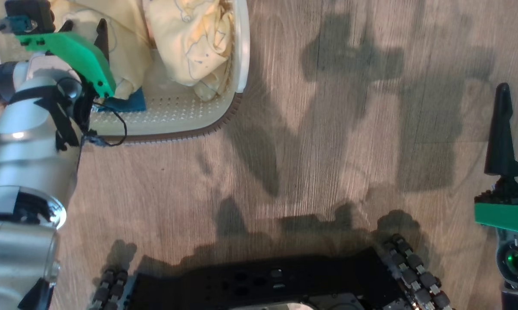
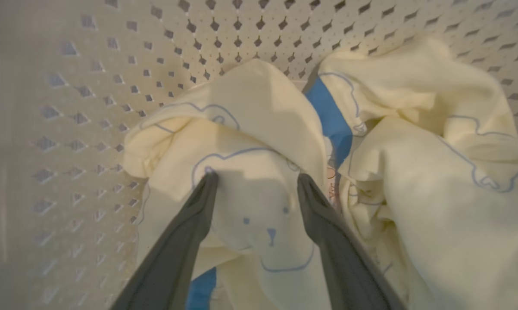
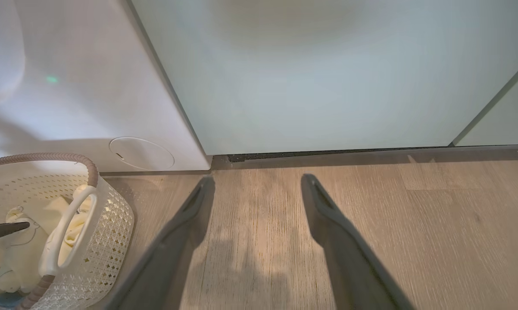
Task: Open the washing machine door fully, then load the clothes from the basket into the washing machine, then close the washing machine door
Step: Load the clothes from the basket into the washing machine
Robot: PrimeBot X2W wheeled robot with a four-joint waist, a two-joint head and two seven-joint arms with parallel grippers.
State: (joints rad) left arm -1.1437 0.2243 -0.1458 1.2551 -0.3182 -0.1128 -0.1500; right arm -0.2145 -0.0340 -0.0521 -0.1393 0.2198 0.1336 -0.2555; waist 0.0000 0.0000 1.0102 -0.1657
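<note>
My left pincer (image 2: 257,177) is down inside the basket (image 2: 112,86), fingers spread wide. A bear-printed fold of the clothes (image 2: 250,129) bulges up between them, the tips are at the cloth, and nothing is pinched. Its wrist view gives me the detail: pale yellow fabric with thin blue outlines, a strip of blue (image 2: 330,116) between two heaps, and the perforated cream wall curving behind. My head view instead sets the basket at the upper left on the floor (image 1: 328,150), with my silver forearm (image 1: 26,142) and green wrist plate (image 1: 76,54) reaching over its brown rim. My dark base (image 1: 263,284) and its roller wheels (image 1: 414,271) lie along the bottom edge. My right pincer (image 3: 257,180) is just as wide open and has hold of nothing, hanging above bare boards well apart from the basket. Its wrist view shows what the others miss: the white washer (image 3: 91,86) with a round cap (image 3: 141,153) low on its front. The basket stands just before it, and one dark finger (image 3: 4,230) of the left pincer pokes in among the clothes. Beside the washer stand pale mint cabinet panels (image 3: 306,77). The floor is grey-brown wood-grain plank, crossed by my own shadows.
</note>
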